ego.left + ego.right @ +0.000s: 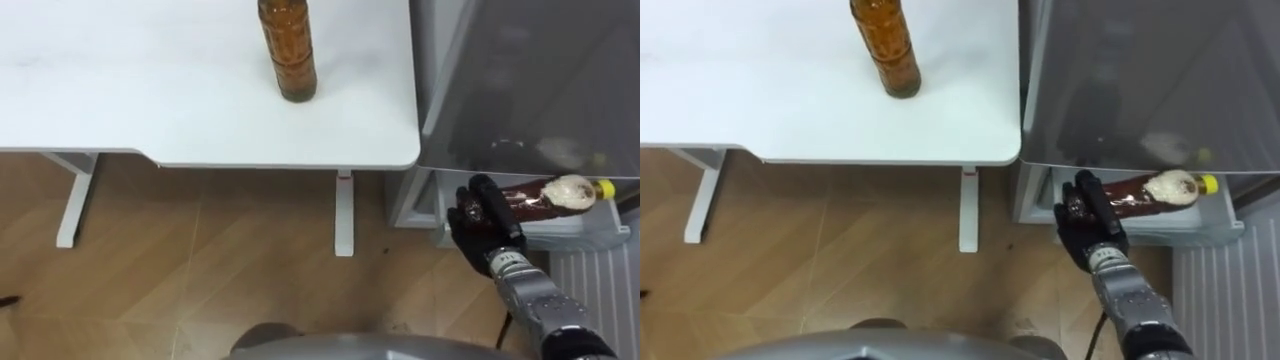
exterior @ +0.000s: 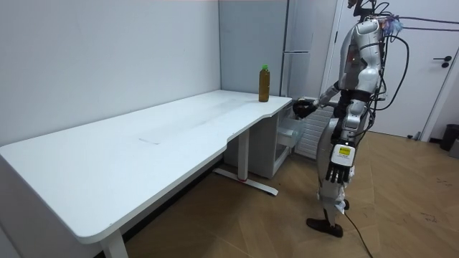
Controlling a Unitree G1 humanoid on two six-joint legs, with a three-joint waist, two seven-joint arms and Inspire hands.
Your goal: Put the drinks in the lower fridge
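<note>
Left eye view: the right hand (image 1: 478,222) has its fingers clamped round the bottom end of a brown bottle (image 1: 550,194). The bottle is held on its side above the lower fridge's open drawer, cap away from the fingers, probably so that it fits the low shelf. A second bottle (image 1: 288,50) stands on the table (image 1: 150,100), well apart from the fingers. The left hand (image 2: 336,166) hangs with relaxed fingers.

A long white L-shaped desk (image 2: 143,150) runs towards a tall grey fridge (image 2: 312,43). An amber drink bottle with a green cap (image 2: 264,84) stands upright near the desk's far corner. The robot stands on wooden flooring beside that corner, its right hand (image 2: 304,108) extended above the fridge's open white lower compartment (image 2: 290,132) and its left hand (image 2: 336,172) hanging loose.
</note>
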